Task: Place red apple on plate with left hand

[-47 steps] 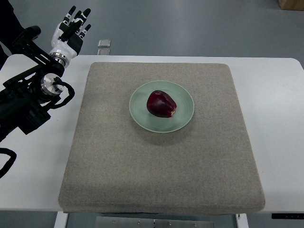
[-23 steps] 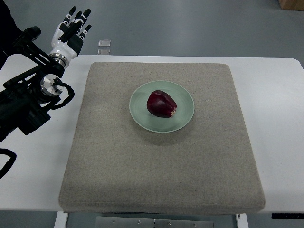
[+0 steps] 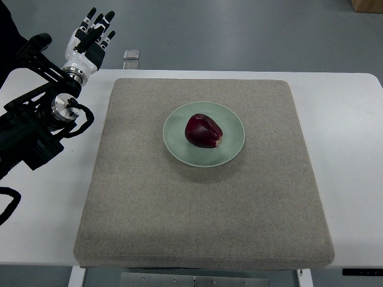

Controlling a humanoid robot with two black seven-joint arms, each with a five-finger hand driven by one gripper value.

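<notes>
A dark red apple [image 3: 203, 131] rests on a pale green plate [image 3: 232, 146] in the middle of a grey mat [image 3: 203, 215]. My left hand [image 3: 90, 37] is at the far left back corner of the table, well away from the plate, with its fingers spread and holding nothing. Its black arm [image 3: 30, 128] comes in from the left edge. The right arm does not show.
The mat lies on a white table [image 3: 353, 149]. A small silver object [image 3: 131, 55] sits on the floor beyond the table's back edge. A brown box corner [image 3: 368, 5] shows at the top right.
The left hand has not moved. The apple and plate have not moved.
</notes>
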